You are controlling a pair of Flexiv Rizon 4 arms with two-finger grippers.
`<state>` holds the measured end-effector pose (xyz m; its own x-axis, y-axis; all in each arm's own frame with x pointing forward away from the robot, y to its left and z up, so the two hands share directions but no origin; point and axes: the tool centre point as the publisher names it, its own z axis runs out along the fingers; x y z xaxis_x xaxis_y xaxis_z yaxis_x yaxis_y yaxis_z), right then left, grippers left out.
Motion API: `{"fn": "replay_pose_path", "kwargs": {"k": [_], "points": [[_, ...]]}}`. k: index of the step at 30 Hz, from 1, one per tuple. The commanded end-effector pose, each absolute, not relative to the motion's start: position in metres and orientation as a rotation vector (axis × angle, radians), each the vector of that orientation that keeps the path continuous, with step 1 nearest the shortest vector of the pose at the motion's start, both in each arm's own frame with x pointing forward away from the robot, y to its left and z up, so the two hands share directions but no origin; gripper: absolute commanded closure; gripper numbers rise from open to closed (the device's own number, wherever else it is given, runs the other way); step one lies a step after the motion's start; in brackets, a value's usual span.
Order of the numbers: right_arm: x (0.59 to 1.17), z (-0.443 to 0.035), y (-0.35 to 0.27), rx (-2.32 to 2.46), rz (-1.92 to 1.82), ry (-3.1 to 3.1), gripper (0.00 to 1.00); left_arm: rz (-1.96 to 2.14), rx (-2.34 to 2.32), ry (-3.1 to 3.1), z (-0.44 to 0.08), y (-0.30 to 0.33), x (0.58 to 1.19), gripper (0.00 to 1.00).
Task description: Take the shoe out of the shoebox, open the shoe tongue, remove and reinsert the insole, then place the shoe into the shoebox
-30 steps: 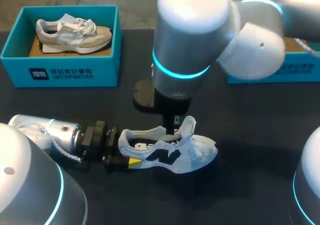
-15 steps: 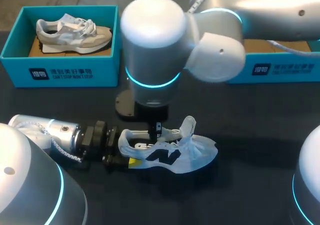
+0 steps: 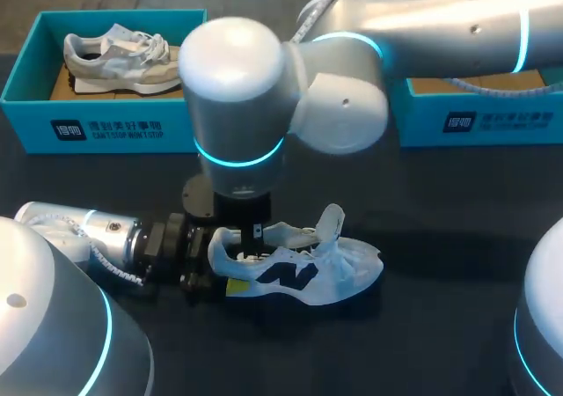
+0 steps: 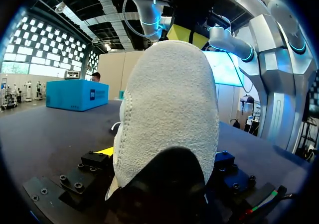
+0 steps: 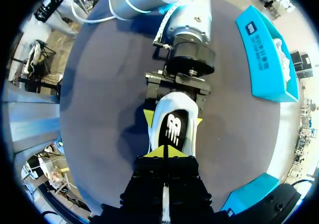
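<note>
- The shoe [image 3: 303, 273] sits front and centre on the worktop [image 3: 440, 229], heel to the left, toe to the right.
- The left arm [image 3: 114, 238] lies along the worktop to the shoe's left, with the left jaws clasping the heel from both sides.
- The right arm [image 3: 237, 123] reaches in from the right, with the right jaws directly over the shoe's opening.
- The left shoebox [image 3: 106, 130] stands at the back left with a second shoe [image 3: 127, 57] inside.
- The right shoebox [image 3: 479, 121] stands at the back right.

Right arm [image 3: 237, 106]: shifted leftward over the last second, its big joint travelling from above the middle of the table.
Right gripper [image 3: 255, 236]: carried along the white shoe [image 3: 303, 268], from beside the raised tongue [image 3: 332, 220] back to the heel end of the opening, now over the insole [image 5: 172, 129].
</note>
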<state>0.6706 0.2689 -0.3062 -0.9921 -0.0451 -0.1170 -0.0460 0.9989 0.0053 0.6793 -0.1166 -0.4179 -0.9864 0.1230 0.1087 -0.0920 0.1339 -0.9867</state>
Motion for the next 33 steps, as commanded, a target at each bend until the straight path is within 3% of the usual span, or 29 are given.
{"fn": "replay_pose_path", "kwargs": {"k": [1,33], "points": [[0.673,-0.324,0.279,-0.082,0.003,3.021,1.00,1.967,-0.028,-2.237,-0.420,-0.115,0.678,1.00],[0.693,-0.385,0.231,0.005,0.008,3.047,1.00,1.967,-0.028,-2.237,-0.420,-0.115,0.678,1.00]]}}
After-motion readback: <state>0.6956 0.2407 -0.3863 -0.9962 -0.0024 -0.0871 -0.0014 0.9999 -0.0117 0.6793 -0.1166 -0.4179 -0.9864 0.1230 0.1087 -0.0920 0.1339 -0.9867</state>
